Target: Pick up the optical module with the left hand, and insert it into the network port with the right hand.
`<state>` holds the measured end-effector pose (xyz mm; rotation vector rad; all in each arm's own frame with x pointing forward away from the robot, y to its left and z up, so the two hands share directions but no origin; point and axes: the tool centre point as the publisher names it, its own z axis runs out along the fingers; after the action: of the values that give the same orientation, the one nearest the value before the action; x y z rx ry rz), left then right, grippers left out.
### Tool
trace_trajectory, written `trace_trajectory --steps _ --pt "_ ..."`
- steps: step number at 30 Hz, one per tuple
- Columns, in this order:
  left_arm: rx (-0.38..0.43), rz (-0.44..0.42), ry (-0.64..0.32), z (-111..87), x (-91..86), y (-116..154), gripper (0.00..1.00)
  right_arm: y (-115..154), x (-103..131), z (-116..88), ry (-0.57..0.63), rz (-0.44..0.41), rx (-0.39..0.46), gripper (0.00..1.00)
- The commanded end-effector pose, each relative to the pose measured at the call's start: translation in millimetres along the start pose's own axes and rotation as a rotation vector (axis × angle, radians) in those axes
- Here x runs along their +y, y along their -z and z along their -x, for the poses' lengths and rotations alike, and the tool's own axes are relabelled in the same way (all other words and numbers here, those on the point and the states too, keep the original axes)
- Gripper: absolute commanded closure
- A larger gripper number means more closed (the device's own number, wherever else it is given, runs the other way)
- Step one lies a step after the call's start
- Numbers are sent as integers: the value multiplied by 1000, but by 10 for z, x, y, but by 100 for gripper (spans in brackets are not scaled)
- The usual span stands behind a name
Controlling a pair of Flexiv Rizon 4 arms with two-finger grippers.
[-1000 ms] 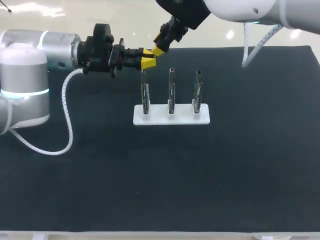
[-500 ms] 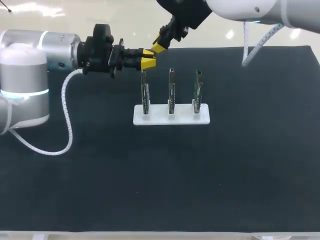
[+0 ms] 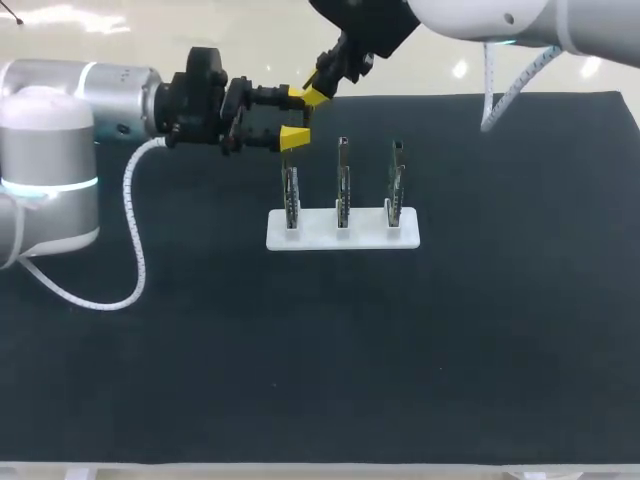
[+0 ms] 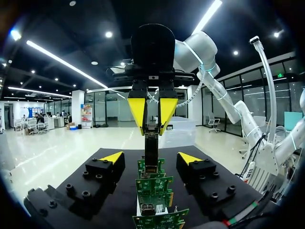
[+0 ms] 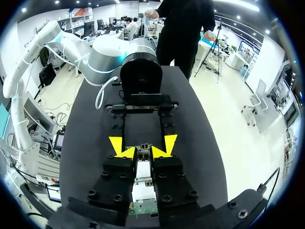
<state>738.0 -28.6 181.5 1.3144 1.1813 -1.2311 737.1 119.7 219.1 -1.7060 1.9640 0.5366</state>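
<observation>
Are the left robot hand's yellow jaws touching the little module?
Apart. In the left wrist view, the left gripper has its jaws wide open, with gaps either side of the optical module, which the right gripper pinches.

Left arm (image 3: 80,95) in from the left, forearm level, wrist pointing toward the middle. Left gripper (image 3: 296,116) with fingers spread wide, one yellow tip above the other. Right arm (image 3: 480,20) in from the far right corner, angled downward. Right gripper (image 3: 320,82) facing the left one, tips between its parted fingers, pinching the optical module (image 5: 143,169) from both sides.
</observation>
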Motion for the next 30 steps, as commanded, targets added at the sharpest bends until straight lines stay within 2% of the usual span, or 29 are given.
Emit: trace_trajectory --steps 1,5,14,22,30 --pt "42 19 3 26 -3 57 0 12 -20 5 1 2 4 100" --pt "115 33 -16 57 -14 184 0 24 -42 1 3 7 7 100" --pt "261 21 56 111 -100 557 0 19 -87 -10 12 5 14 100" --pt "306 -4 27 151 -168 855 0 24 -105 -7 17 8 19 100" --pt "369 20 12 177 -208 1119 0 22 -139 4 22 7 28 100"
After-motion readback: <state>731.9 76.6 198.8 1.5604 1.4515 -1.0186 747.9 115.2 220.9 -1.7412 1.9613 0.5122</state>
